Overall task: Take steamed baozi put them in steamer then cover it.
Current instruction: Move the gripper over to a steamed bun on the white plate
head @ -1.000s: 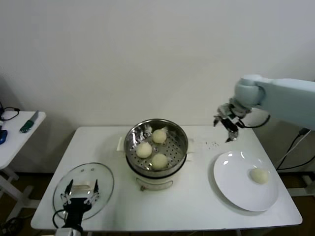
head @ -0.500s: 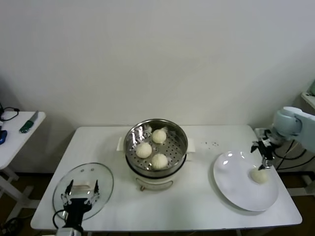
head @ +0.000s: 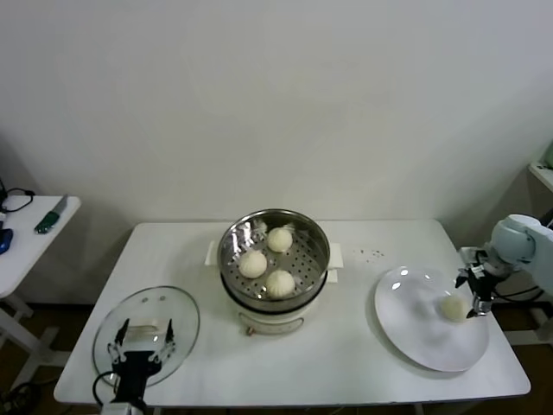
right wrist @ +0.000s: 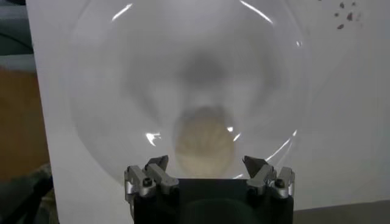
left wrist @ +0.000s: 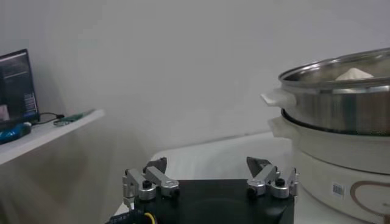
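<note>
Cream-white dough marks the task's things: four steamed baozi are counted, three in the steamer [head: 275, 256] and one on the white plate [head: 415, 337].

**Change since the earlier frames**
- One second ago the right gripper [head: 478, 292] was raised behind the plate, near the table's back edge. It has since swung outward and down, and now sits at the plate's right side, just beside the last baozi [head: 453, 307].
- The right wrist view shows the bun directly ahead of the open jaws, between the two fingertips but not yet enclosed. Nothing is held.
- The three buns in the steamer, the plate and the glass lid [head: 147, 333] have not moved.

**Meaning for the task**
- Judged from this layout, the step in hand is the approach to the fourth and final pickup. Loading is three-quarters done; covering has not begun.
- The next move calls for a short advance until the fingers straddle the bun, then a gentle closure, since soft dough is likely to dent.

**Count**
- Steamer: one, on the table [head: 346, 363] centre, uncovered.
- Plate: one, at the right.
- Lid: one, lying flat at the front left.
- Left gripper [head: 138, 350]: parked over the lid, jaws spread wide, empty.
- Side tables [head: 26, 238]: two, the corner of one at the far right edge and the other at far left, carrying small items too small to identify.
</note>
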### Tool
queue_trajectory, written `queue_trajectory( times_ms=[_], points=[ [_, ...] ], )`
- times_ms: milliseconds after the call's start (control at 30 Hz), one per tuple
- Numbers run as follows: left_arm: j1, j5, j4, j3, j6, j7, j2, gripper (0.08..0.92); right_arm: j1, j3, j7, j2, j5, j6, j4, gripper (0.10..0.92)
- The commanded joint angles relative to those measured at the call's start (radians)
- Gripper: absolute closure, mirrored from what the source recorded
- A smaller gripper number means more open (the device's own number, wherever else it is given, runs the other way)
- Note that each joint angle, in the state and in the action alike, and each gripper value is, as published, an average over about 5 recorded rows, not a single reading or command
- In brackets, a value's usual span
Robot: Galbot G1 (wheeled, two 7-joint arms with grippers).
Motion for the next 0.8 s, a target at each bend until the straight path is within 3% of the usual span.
queue_trajectory(
  times_ms=[33,633,800],
  points=[
    [-0.002,0.004,0.002,-0.001,0.001,-0.002,-0.003,0.177,-0.105,0.099,-0.005,0.055,-0.065,0.029,-0.095,0.203],
    [-0.015,0.004,0.004,0.004,0.009,0.0,0.003,0.177,-0.126,0.116,-0.017,0.115,-0.106,0.065,-0.152,0.203],
    [-0.016,0.004,0.005,0.005,0.01,0.0,0.002,0.177,-0.124,0.117,-0.022,0.113,-0.096,0.064,-0.148,0.253]
  ],
)
